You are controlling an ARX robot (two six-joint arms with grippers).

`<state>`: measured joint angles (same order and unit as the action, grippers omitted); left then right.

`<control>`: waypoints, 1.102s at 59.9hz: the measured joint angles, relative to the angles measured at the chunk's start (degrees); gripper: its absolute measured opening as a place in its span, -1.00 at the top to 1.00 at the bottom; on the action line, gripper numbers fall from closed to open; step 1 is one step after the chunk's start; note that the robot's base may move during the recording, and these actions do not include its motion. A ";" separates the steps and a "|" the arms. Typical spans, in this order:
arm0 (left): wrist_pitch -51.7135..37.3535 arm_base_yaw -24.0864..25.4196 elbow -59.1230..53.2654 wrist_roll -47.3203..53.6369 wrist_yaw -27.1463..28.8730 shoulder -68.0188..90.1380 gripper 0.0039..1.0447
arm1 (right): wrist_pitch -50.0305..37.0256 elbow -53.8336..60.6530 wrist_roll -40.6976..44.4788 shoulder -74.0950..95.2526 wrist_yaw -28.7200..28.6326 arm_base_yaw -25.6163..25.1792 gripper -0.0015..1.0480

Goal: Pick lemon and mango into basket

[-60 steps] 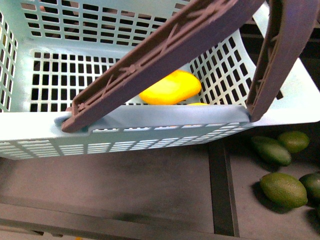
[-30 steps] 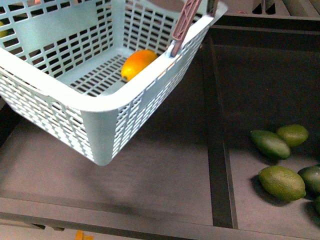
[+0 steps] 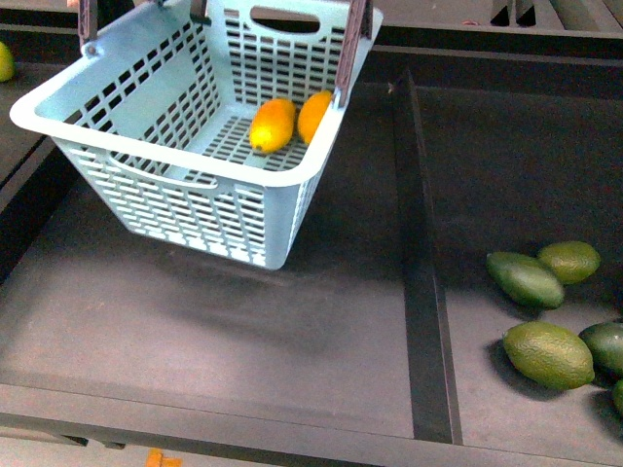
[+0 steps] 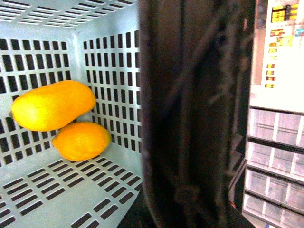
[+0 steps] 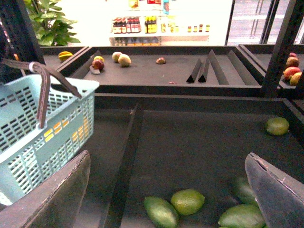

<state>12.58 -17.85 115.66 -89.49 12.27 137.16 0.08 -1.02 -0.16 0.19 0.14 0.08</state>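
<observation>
Inside the pale blue slotted plastic basket (image 3: 146, 136), the plump yellow lemon (image 3: 272, 125) and longer orange-yellow mango (image 3: 313, 115) lie touching. The right gripper (image 5: 166, 190) hangs spread wide, empty; the left gripper's state cannot be told.

We see the basket (image 3: 195, 156) at the back of the left bay, its handles (image 3: 352, 44) raised; a divider (image 3: 419, 272) and green fruits (image 3: 547, 354) crowd the right, leaving the middle floor open.
</observation>
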 joint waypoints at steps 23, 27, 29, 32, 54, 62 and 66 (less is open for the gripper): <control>1.01 0.33 -10.29 -4.90 1.53 -3.32 0.47 | 0.00 0.00 0.00 0.00 0.00 0.00 -0.83; 1.44 0.35 -11.50 -5.07 1.55 -4.13 0.26 | 0.00 0.00 0.00 0.00 0.00 0.00 -0.83; 2.14 0.35 -12.26 -5.16 1.77 -4.79 0.13 | 0.00 0.00 0.00 0.00 0.00 0.00 -0.83; 3.45 0.46 -13.38 -5.18 2.32 -5.70 -0.04 | 0.00 0.00 0.00 0.00 0.00 0.02 -0.83; 12.11 2.08 -26.49 -3.89 5.44 -20.31 -0.87 | 0.00 0.00 0.00 0.00 0.00 0.00 -0.83; -29.20 3.78 -50.14 33.66 0.55 -28.63 -0.41 | 0.00 0.00 0.00 0.00 0.02 0.02 -0.83; -52.74 5.33 -63.06 55.21 -0.79 -32.15 -0.14 | 0.00 0.00 0.00 -0.02 0.02 0.00 -0.83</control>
<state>-40.16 -12.51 52.60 -34.28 11.49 105.01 0.08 -1.02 -0.16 0.16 0.16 0.08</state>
